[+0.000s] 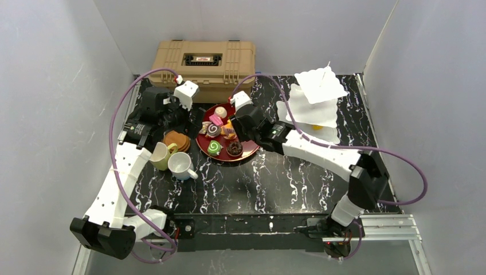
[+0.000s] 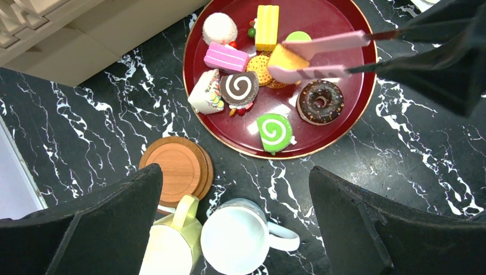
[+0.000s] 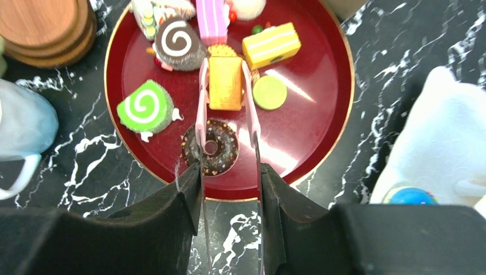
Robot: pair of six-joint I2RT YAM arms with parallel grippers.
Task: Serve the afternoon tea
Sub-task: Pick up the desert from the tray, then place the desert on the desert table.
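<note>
**Cake block pinched by tongs over the red tray**

Nearest the arm bases, a white mug (image 2: 238,238) and a pale yellow mug (image 2: 169,246) are set side by side on the black marbled table (image 1: 286,183). The white one is on the right, with its handle turned rightward. Just beyond the yellow mug a stack of brown coasters (image 2: 175,169) is laid. The left hand (image 2: 234,172) is held above these things with its fingers spread wide, and nothing is gripped by it.

Farther out, a red tray (image 3: 309,114) of toy pastries is placed at the middle of the table. At its near rim a chocolate donut (image 3: 212,148) and a green swirl roll (image 3: 145,107) are seen. The right hand (image 3: 229,172) is clenched on the tongs (image 3: 250,109). Their pink tips are closed on both sides of an orange-yellow cake block (image 3: 224,83) near the tray's centre. Whether the block is raised off the tray cannot be told. A flat green disc (image 3: 270,92) lies just beside the block. Behind it a brown swirl roll (image 3: 175,41), a pink slice (image 3: 212,17) and a yellow cake slice (image 3: 271,44) are grouped.

Farthest away, a tan toolbox (image 1: 203,60) is set against the back wall, and a white tiered stand (image 1: 314,100) is placed to its right.
</note>
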